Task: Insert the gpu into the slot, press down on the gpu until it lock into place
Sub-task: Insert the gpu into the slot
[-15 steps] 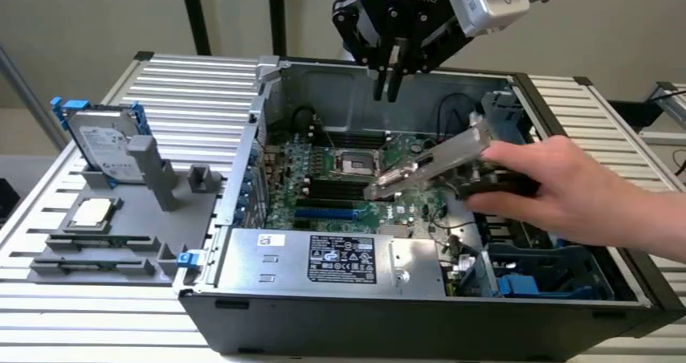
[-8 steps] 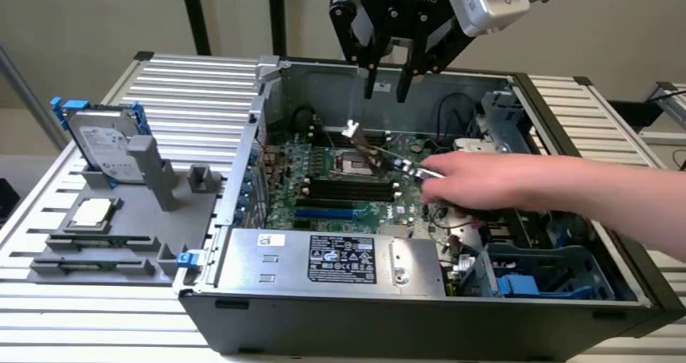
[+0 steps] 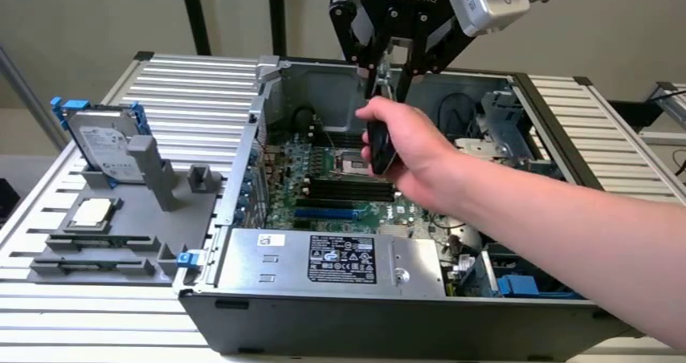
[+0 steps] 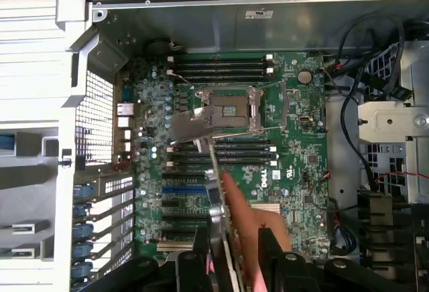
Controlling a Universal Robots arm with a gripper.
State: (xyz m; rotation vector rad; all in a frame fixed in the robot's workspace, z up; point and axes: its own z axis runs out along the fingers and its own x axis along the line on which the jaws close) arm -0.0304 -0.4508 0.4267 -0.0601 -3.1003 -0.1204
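A person's hand reaches into the open computer case and grips the gpu, a black card held upright above the motherboard. The card's upper end rises between the fingers of my gripper, which stand open on either side of it. In the wrist view the gpu is seen edge-on with its metal bracket at the far end, and the person's fingers lie along it. My gripper has a gap on each side of the card. The blue slot lies bare on the board below.
The silver power-supply box fills the case's near side. Black memory sockets and the CPU socket sit on the board; cables run beside it. At the exterior view's left a grey fixture holds a hard drive.
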